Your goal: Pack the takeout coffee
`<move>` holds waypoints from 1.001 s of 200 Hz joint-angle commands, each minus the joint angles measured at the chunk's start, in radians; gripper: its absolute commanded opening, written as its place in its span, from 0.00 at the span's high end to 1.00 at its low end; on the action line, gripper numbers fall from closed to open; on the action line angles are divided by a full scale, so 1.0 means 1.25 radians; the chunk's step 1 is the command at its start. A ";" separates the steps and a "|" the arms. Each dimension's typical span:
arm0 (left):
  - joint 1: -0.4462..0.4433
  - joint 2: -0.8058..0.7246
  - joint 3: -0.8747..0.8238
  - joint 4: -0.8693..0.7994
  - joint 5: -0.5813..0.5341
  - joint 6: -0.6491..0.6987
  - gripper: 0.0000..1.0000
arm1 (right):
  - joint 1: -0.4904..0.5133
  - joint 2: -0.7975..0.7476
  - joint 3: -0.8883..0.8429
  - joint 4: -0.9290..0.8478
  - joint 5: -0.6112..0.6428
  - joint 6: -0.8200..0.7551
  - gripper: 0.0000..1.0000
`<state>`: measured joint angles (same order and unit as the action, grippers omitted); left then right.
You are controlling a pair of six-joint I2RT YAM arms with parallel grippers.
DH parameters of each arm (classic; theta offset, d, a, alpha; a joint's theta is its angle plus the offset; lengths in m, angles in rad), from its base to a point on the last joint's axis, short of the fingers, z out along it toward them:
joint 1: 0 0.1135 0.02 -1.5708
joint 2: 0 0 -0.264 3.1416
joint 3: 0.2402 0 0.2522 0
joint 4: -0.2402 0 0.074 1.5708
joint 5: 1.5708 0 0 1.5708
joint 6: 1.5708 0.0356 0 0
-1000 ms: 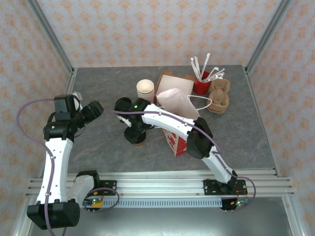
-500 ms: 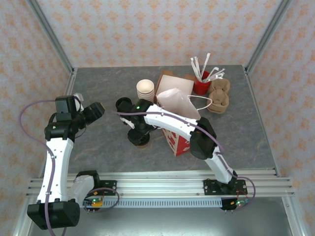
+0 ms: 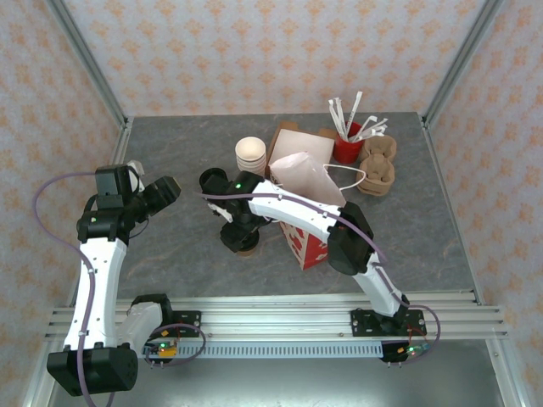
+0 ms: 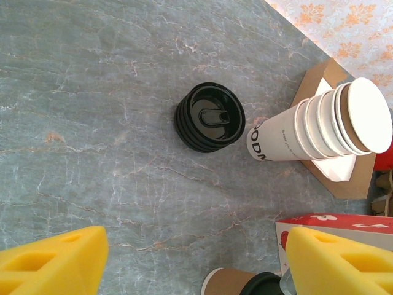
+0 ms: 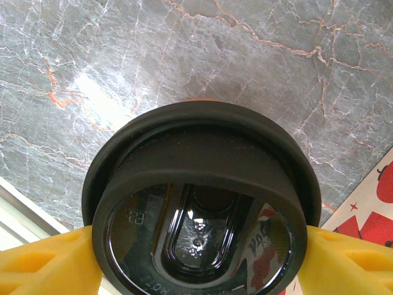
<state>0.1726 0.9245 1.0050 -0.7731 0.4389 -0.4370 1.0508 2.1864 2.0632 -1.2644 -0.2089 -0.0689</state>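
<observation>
Since a second ago, the right wrist has slid a little toward the gift bag (image 3: pixel 307 188) and now sits more squarely above the takeout coffee (image 5: pixel 202 203). The left arm has turned only slightly, and the things on the table (image 3: pixel 170 254) keep their places.

The right gripper (image 5: pixel 199 258) hangs straight down over the cup. Its yellow fingers (image 5: pixel 49 261) stand wide apart, one at each side of the lid. They seem to touch the rim of the lid, but we cannot tell if they already press it. We judge that this position is chosen because the lid is the widest part, so a hold from above needs the jaws low on both sides.

The left gripper (image 4: pixel 196 255) is wide and empty. It hovers apart from the work and looks down on the stack of black lids (image 4: pixel 209 117) and the stack of cups (image 4: pixel 319 126). We think it waits there so that it does not block the way to the bag.

The coffee stands upright on the table, just beside the red foot of the bag and nearer to us than the lid stack. Its lid is round, black and glossy, with an oval sunk part in the middle that reflects the light. It appears to sit level on the cup. Under it we see tan-brown paper sides, small against the bag.
</observation>
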 commanded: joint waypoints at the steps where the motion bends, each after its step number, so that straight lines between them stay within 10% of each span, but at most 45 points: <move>1: 0.005 -0.012 -0.012 0.016 0.015 0.008 0.23 | -0.002 -0.006 -0.005 -0.017 0.018 -0.001 0.22; 200: 0.005 -0.013 -0.020 0.016 0.023 0.013 0.23 | -0.003 0.035 0.038 -0.056 0.026 -0.015 0.20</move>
<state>0.1726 0.9245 0.9916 -0.7719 0.4496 -0.4366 1.0508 2.1975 2.0800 -1.2804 -0.2058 -0.0696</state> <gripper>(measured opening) 0.769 0.794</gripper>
